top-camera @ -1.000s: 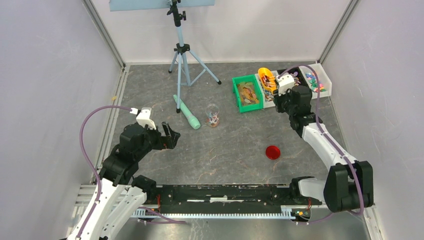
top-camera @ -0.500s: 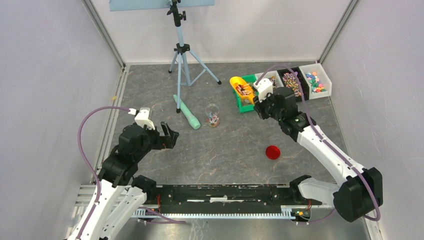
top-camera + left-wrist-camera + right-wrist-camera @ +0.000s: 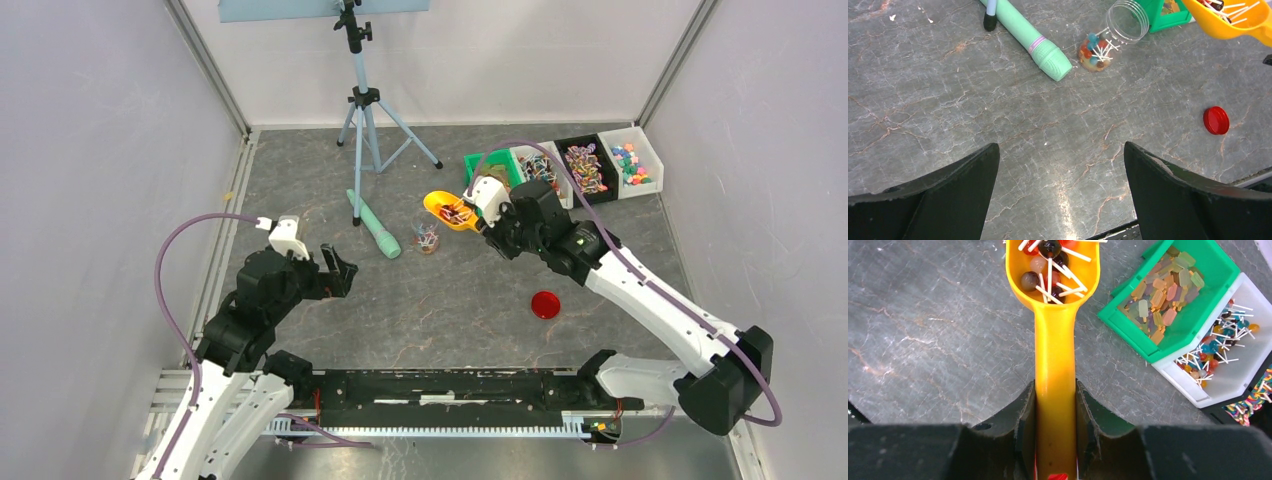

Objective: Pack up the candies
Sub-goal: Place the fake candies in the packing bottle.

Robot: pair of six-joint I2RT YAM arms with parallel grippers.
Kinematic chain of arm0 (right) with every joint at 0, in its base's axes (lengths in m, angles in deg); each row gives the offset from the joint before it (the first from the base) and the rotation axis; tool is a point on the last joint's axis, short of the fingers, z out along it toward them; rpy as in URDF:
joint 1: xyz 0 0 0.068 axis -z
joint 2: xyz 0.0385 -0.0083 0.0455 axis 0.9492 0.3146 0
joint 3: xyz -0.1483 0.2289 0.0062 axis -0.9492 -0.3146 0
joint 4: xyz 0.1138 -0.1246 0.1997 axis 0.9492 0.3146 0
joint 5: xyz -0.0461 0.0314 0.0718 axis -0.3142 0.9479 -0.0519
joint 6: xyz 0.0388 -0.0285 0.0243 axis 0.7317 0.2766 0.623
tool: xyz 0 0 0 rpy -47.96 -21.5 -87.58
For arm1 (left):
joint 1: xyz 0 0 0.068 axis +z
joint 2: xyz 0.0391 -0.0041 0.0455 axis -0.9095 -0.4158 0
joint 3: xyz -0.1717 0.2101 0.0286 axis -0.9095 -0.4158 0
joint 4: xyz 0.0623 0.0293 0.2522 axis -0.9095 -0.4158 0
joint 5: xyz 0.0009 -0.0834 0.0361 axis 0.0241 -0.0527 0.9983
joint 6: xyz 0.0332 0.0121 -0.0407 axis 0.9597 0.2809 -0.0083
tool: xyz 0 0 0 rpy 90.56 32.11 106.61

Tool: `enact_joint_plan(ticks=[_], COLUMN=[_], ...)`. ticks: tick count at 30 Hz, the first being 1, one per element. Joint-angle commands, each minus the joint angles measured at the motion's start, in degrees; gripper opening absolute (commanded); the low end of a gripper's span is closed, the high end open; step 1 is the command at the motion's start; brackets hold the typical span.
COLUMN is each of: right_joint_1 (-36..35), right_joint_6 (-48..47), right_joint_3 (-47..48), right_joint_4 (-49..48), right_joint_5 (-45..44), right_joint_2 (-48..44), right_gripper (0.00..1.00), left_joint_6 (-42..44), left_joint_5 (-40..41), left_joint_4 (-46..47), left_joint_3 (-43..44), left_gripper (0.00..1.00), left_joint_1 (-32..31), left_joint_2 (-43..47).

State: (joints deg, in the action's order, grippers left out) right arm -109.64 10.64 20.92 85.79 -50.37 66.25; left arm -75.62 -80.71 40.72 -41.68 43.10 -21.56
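Grey marble tabletop (image 3: 450, 300): right gripper (image 3: 1055, 402) pinches yellow scoop (image 3: 1055, 340) by its handle, lollipops (image 3: 1048, 260) aboard; clear jar (image 3: 425, 238) at its 7 o'clock. Keep bowl level, tip slowly over mouth (left gripper (image 3: 1060, 170) spread wide).

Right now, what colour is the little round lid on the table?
The lid is red; left wrist view.

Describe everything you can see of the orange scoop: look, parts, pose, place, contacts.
The scoop looks like glossy yellow-orange plastic: a deep rounded bowl and a long straight handle. The right gripper is shut on the handle, one finger at each side, holding it roughly level off the table. The bowl carries small round candies on white sticks. It hangs between the green bin and the clear jar.
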Motion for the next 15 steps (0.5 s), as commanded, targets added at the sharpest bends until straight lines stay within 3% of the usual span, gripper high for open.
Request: enact_joint_plan(ticks=[1, 15], right_joint_1=[-2.50, -5.10], right_joint_6=[-1.44, -2.56], right_joint_3=[5.74, 7.52], right_joint_4=[5.31, 7.81], right_joint_5=[-3.09, -5.73], right_joint_2=[1.00, 3.89], right_gripper=[0.00, 0.00], left_joint_6=[0.10, 0.12], left_joint_5=[0.00, 0.48], left_joint_4=[1.04, 1.03], left_joint_3=[0.62, 0.57], left_gripper=[1.00, 1.00], left_joint_1=[-0.26, -0.24], left_joint_2=[0.85, 1.53])
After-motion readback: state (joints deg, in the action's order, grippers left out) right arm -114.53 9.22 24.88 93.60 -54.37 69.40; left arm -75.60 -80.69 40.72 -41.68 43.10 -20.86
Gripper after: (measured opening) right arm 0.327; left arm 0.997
